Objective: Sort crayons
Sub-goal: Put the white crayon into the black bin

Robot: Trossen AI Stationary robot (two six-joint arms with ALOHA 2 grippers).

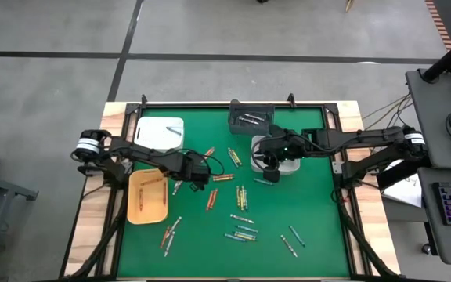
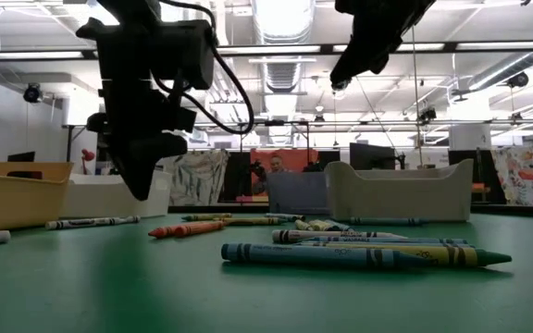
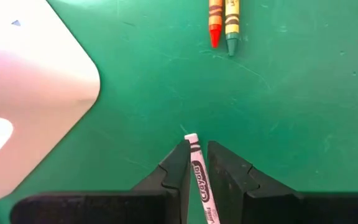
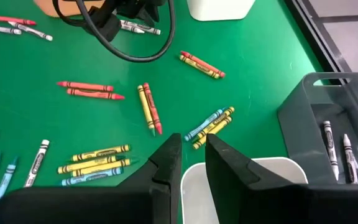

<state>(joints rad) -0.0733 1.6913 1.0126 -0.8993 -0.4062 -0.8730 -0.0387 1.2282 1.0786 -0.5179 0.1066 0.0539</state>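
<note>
Crayons (image 1: 241, 223) lie scattered over the green mat (image 1: 312, 211), the nearest cluster of blue, yellow and green ones at the front middle, with single ones and pairs farther in toward the centre. In the low view a blue-green crayon (image 2: 340, 256) lies closest to the camera, with yellow ones just behind it.

At the left, the orange tray (image 1: 148, 196) holds at least one reddish crayon; what else is in it cannot be told. Beyond it, the white tray (image 1: 160, 131) at the far left shows one dark stick near its right edge. The small white bin (image 1: 276, 156) sits right of centre, mostly covered by the right arm, and its contents are hidden. Farthest back, the dark grey bin (image 1: 249, 118) holds a few pale and dark crayons.

The left gripper (image 3: 197, 169) hangs above the mat just right of the orange tray, its jaws nearly shut and empty above a white crayon (image 3: 199, 177) lying on the mat. The right gripper (image 4: 193, 163) hangs over the small white bin, jaws set narrow with a slim gap and nothing between them.
</note>
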